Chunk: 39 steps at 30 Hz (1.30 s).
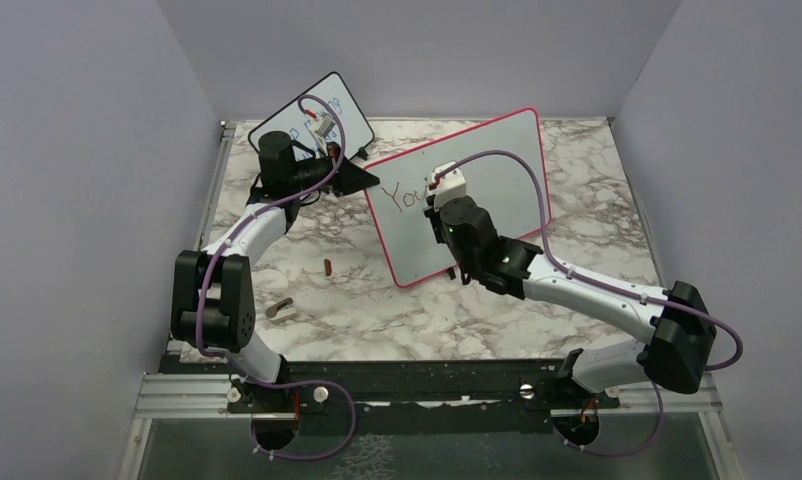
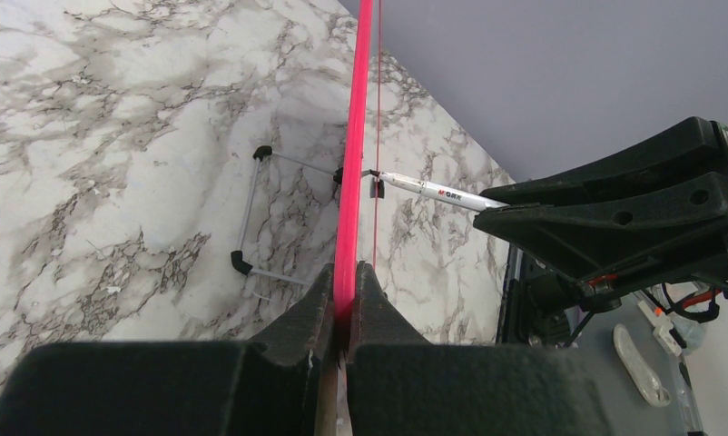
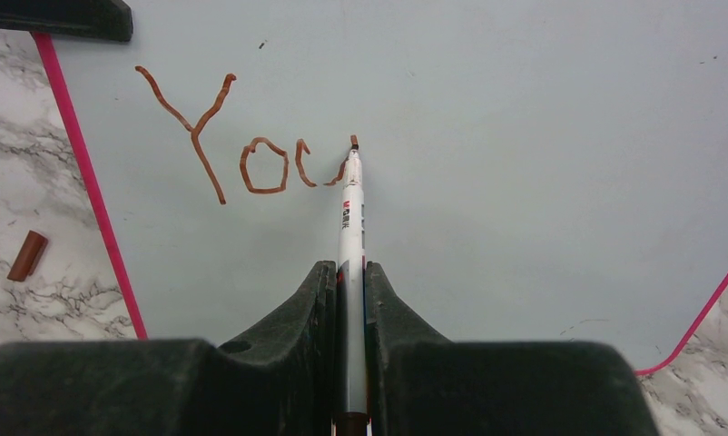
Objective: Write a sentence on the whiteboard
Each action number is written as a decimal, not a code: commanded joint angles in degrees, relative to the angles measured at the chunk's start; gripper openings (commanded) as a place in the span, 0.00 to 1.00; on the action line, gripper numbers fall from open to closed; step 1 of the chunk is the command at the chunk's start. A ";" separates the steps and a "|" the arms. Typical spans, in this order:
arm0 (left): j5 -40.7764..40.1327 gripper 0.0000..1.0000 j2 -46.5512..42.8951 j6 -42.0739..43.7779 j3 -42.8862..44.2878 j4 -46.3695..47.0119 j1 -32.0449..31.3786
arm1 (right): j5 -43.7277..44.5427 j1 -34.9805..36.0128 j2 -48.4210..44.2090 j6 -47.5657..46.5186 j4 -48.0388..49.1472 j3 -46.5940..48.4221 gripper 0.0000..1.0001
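Observation:
The whiteboard [image 1: 497, 160] with the red-pink frame stands tilted at the table's middle. My left gripper [image 1: 369, 181] is shut on the frame's left edge [image 2: 353, 182], seen edge-on in the left wrist view. My right gripper [image 3: 349, 272] is shut on a white marker [image 3: 351, 218] whose tip touches the board face [image 3: 524, 136]. Brownish-red letters "You" [image 3: 242, 154] stand on the board, the last stroke of the "u" at the tip. In the top view the letters [image 1: 409, 195] show left of the right gripper [image 1: 439, 200].
A smaller black-framed board with blue writing [image 1: 327, 115] stands behind the left arm. A brown marker cap [image 1: 328, 266] lies on the marble table [image 1: 377, 320], also in the right wrist view [image 3: 27, 255]. A small object [image 1: 279, 307] lies near the left arm.

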 commanded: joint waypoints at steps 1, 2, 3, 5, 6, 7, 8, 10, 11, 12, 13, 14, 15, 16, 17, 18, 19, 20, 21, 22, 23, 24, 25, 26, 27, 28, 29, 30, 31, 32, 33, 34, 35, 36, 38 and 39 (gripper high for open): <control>2.16 0.00 1.32 1.20 0.42 -1.66 -0.85 | -1.79 -0.36 -0.70 1.28 -3.35 -0.44 0.01; 2.11 0.00 1.36 1.20 0.37 -1.66 -0.89 | -1.81 -0.36 -0.71 1.45 -3.60 -0.51 0.01; 2.06 0.00 1.37 1.20 0.41 -1.66 -0.87 | -1.94 -0.39 -0.79 1.59 -3.79 -0.61 0.01; 2.10 0.00 1.37 1.20 0.42 -1.66 -0.88 | -2.07 -0.36 -0.89 1.75 -4.05 -0.77 0.01; 2.07 0.00 1.33 1.20 0.42 -1.66 -0.88 | -2.20 -0.37 -0.90 1.85 -4.24 -0.88 0.01; 2.05 0.00 1.37 1.20 0.37 -1.66 -0.90 | -2.32 -0.36 -0.97 1.90 -4.52 -0.86 0.01; 2.06 0.00 1.36 1.20 0.41 -1.66 -0.95 | -2.30 -0.38 -1.00 1.91 -4.72 -0.88 0.01; 2.06 0.00 1.32 1.20 0.42 -1.66 -0.90 | -2.34 -0.40 -1.09 1.93 -5.06 -0.95 0.01; 2.11 0.00 1.24 1.20 0.42 -1.66 -0.90 | -2.27 -0.37 -1.19 1.91 -5.32 -1.00 0.01; 2.08 0.00 1.27 1.20 0.42 -1.65 -0.90 | -2.21 -0.36 -1.30 2.03 -5.48 -1.10 0.01; 2.11 0.00 1.21 1.20 0.37 -1.66 -0.89 | -2.17 -0.40 -1.39 2.06 -5.65 -1.14 0.01; 2.06 0.00 1.27 1.20 0.41 -1.66 -0.83 | -2.17 -0.39 -1.47 2.04 -5.78 -1.13 0.01; 2.05 0.00 1.23 1.20 0.42 -1.65 -0.89 | -2.10 -0.36 -1.55 2.14 -5.94 -1.10 0.01; 2.06 0.00 1.26 1.13 0.42 -1.65 -0.89 | -1.83 -0.36 -1.63 2.07 -5.96 -1.14 0.01; 2.11 0.00 1.24 1.12 0.42 -1.66 -0.88 | -1.56 -0.36 -1.68 1.93 -6.01 -1.29 0.01; 2.10 0.00 1.28 1.12 0.37 -1.66 -0.88 | -1.15 -0.40 -1.68 1.85 -6.10 -1.32 0.01; 2.06 0.00 1.15 1.12 0.39 -1.64 -0.89 | -0.75 -0.37 -1.73 1.74 -6.10 -1.37 0.01; 2.06 0.00 1.17 1.12 0.42 -1.62 -0.84 | -0.42 -0.36 -1.84 1.72 -6.03 -1.45 0.01; 2.05 0.00 1.12 1.12 0.42 -1.66 -0.83 | -0.08 -0.36 -1.88 1.55 -5.92 -1.54 0.01; 2.07 0.00 1.07 1.12 0.42 -1.66 -0.90 | 0.15 -0.36 -2.00 1.43 -5.71 -1.74 0.01; 2.05 0.00 1.03 1.12 0.42 -1.66 -0.88 | 0.53 -0.36 -2.07 1.26 -5.43 -1.89 0.00; 2.09 0.00 1.02 1.12 0.40 -1.65 -0.90 | 0.86 -0.36 -2.18 1.11 -5.06 -2.08 0.01; 2.07 0.00 0.98 1.12 0.42 -1.66 -0.90 | 1.23 -0.36 -2.25 0.98 -4.74 -2.32 0.01; 2.05 0.00 1.00 1.12 0.42 -1.66 -0.86 | 1.49 -0.37 -2.34 0.96 -4.47 -2.43 0.01; 2.07 0.00 0.96 1.12 0.42 -1.66 -0.90 | 1.59 -0.36 -2.38 0.94 -4.14 -2.53 0.01; 2.08 0.00 0.86 1.12 0.34 -1.66 -0.83 | 1.69 -0.37 -2.54 0.92 -3.82 -2.55 0.00; 2.05 0.00 0.85 1.12 0.33 -1.66 -0.88 | 1.54 -0.36 -2.82 0.92 -3.42 -2.56 0.01; 2.05 0.00 0.81 1.12 0.32 -1.66 -0.87 | 1.26 -0.44 -3.21 0.95 -2.85 -2.78 0.01; 2.05 0.00 0.77 1.12 0.33 -1.65 -0.90 | 0.85 -0.38 -3.69 0.85 -2.04 -2.93 0.01; 1.99 0.00 0.69 1.12 0.33 -1.66 -0.88 | 0.49 -0.41 -4.19 0.75 -1.34 -3.05 0.01; 1.99 0.00 0.67 1.12 0.33 -1.65 -0.91 | 0.16 -0.44 -4.63 0.59 -0.68 -2.99 0.01; 1.98 0.00 0.67 1.12 0.33 -1.66 -0.89 | -0.22 -0.43 -5.05 0.31 -0.52 -2.95 0.01; 2.03 0.00 0.69 1.12 0.33 -1.66 -0.93 | -0.62 -0.45 -5.43 0.12 -0.49 -2.78 0.01; 2.02 0.00 0.67 1.12 0.33 -1.66 -0.86 | -0.89 -0.47 -5.72 -0.27 1.08 -2.65 0.01; 2.06 0.00 0.69 1.07 0.33 -1.66 -0.88 | -1.65 -1.01 -5.90 -0.73 2.02 -2.36 0.01; 2.08 0.00 0.67 1.03 0.33 -1.66 -0.86 | -2.09 -1.50 -5.86 -0.75 2.20 -2.08 0.01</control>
